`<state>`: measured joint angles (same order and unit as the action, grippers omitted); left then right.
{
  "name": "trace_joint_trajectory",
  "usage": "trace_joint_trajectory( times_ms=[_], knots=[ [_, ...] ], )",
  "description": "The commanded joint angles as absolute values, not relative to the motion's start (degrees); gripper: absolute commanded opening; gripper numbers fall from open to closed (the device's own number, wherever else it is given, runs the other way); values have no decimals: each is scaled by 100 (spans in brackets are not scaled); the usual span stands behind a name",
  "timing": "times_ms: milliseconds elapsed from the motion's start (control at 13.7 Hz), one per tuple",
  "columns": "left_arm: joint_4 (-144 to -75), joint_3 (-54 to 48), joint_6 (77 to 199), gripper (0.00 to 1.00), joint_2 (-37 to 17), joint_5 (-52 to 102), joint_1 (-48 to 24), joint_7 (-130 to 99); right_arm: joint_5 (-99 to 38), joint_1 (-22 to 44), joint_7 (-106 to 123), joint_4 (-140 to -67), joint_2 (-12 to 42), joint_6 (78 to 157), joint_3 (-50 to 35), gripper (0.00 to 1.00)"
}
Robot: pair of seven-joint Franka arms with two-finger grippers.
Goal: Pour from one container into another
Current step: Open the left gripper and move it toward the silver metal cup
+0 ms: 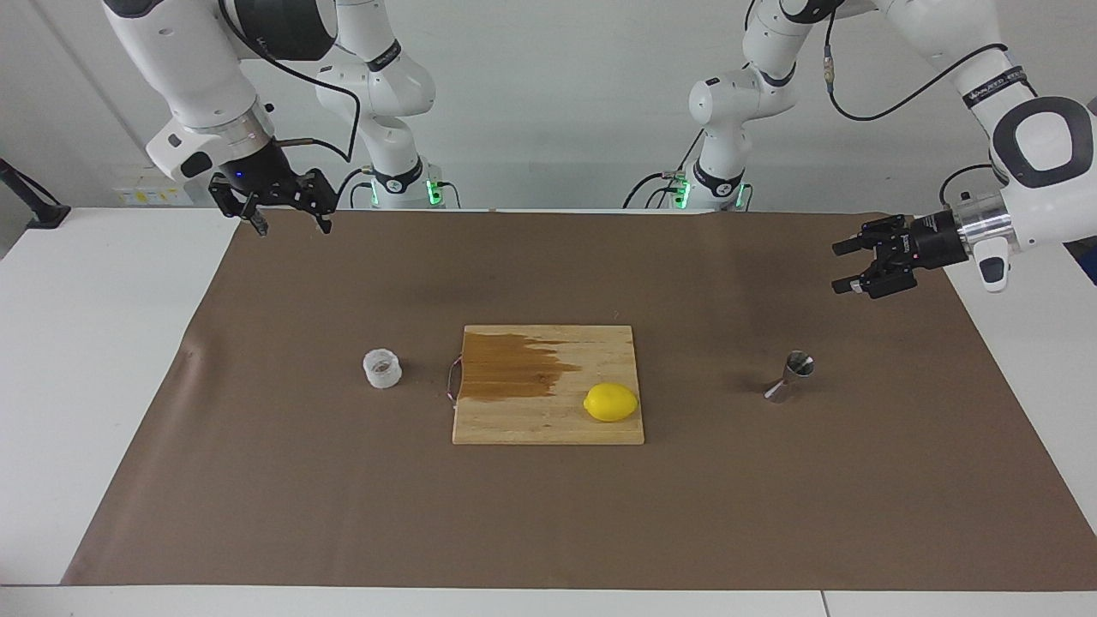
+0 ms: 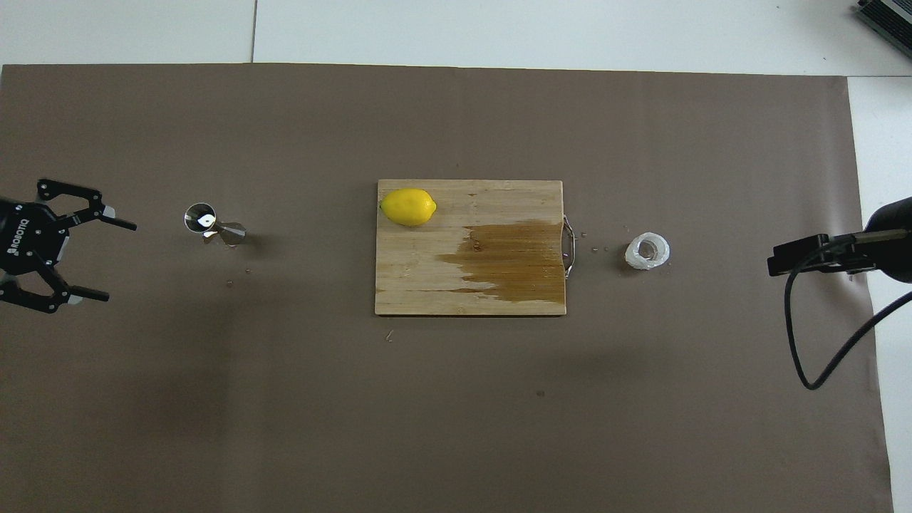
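Observation:
A small translucent white plastic cup stands on the brown mat beside the cutting board, toward the right arm's end. A shiny silver jigger stands on the mat toward the left arm's end. My left gripper hangs open in the air over the mat, turned sideways with its fingers pointing toward the table's middle, apart from the jigger. My right gripper waits open over the mat's right end, well away from the cup. Neither gripper holds anything.
A wooden cutting board lies in the middle of the mat with a dark wet stain on the part toward the cup. A yellow lemon rests on its corner toward the jigger. A black cable hangs from the right arm.

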<state>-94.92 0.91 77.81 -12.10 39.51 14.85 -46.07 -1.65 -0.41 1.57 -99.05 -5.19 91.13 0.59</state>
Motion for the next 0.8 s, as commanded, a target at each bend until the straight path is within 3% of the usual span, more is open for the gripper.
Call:
trace_joint_trajectory(
  times_ms=[0, 365, 730],
  knots=[
    [-8931, -743, 7515, 100, -1923, 4113, 2334, -4834, -299, -105, 132, -9958, -571, 9070, 35, 100],
    [-8377, -2203, 7453, 100, -2969, 4149, 3575, -4913, -290, -105, 132, -9958, -571, 9070, 35, 100],
    [-8218, -2767, 7515, 100, -3409, 4131, 3928, -5238, -299, -105, 132, -9958, -571, 9070, 35, 100]
  ],
)
